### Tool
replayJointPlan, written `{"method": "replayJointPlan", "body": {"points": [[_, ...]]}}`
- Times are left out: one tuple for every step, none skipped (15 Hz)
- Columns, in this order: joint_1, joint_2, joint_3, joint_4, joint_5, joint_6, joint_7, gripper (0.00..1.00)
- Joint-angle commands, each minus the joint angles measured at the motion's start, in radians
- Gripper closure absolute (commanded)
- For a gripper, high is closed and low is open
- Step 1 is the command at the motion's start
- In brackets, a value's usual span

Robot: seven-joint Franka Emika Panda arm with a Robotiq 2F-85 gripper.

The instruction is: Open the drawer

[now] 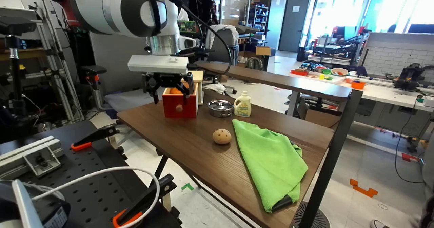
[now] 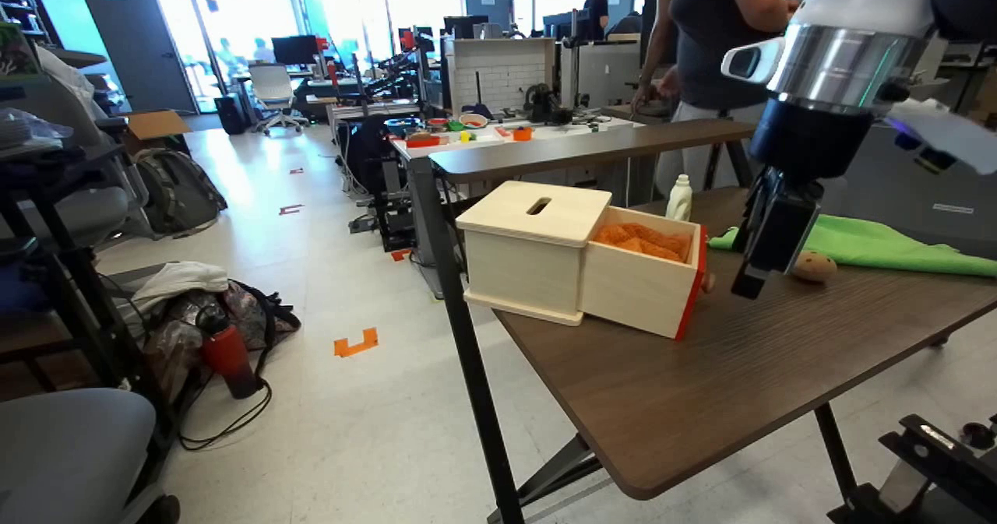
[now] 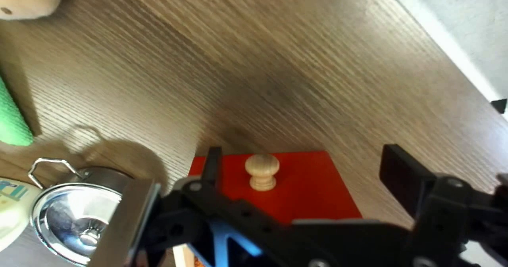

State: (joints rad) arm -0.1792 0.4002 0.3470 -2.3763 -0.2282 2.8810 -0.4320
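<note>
The drawer (image 1: 188, 110) has a red front and pale wooden walls. In an exterior view the drawer (image 2: 635, 286) stands well out of its pale wooden box (image 2: 522, 267), with orange cloth (image 2: 642, 240) inside. A round wooden knob (image 3: 262, 171) sits on the red front (image 3: 309, 187). My gripper (image 3: 303, 152) is open and empty, pointing down. It is just in front of the red face in both exterior views (image 1: 171, 97) (image 2: 749, 283). In the wrist view the knob appears between the fingers, nearer the left one. No finger visibly touches it.
A metal pot (image 1: 220, 108) and a cream bottle (image 1: 242, 104) stand beside the drawer. A tan ball with holes (image 1: 222, 136) and a green cloth (image 1: 271, 157) lie on the brown table (image 1: 200, 146). A raised shelf (image 1: 281, 80) runs along the table's back.
</note>
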Motion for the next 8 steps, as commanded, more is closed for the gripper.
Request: {"method": "replayJointPlan", "body": {"points": [[-0.050, -0.204, 0.062, -0.066, 0.161, -0.158, -0.105, 0.00], [-0.047, -0.258, 0.068, -0.066, 0.219, -0.192, -0.141, 0.00], [-0.030, -0.306, 0.057, -0.063, 0.268, -0.216, -0.173, 0.00], [0.001, -0.357, 0.034, -0.055, 0.313, -0.244, -0.178, 0.00], [0.039, -0.406, 0.002, -0.046, 0.343, -0.269, -0.154, 0.00], [0.087, -0.458, -0.043, -0.036, 0.310, -0.317, -0.030, 0.00], [0.115, -0.485, -0.062, -0.024, 0.318, -0.346, -0.005, 0.00], [0.136, -0.392, -0.096, -0.019, 0.291, -0.274, -0.064, 0.00]]}}
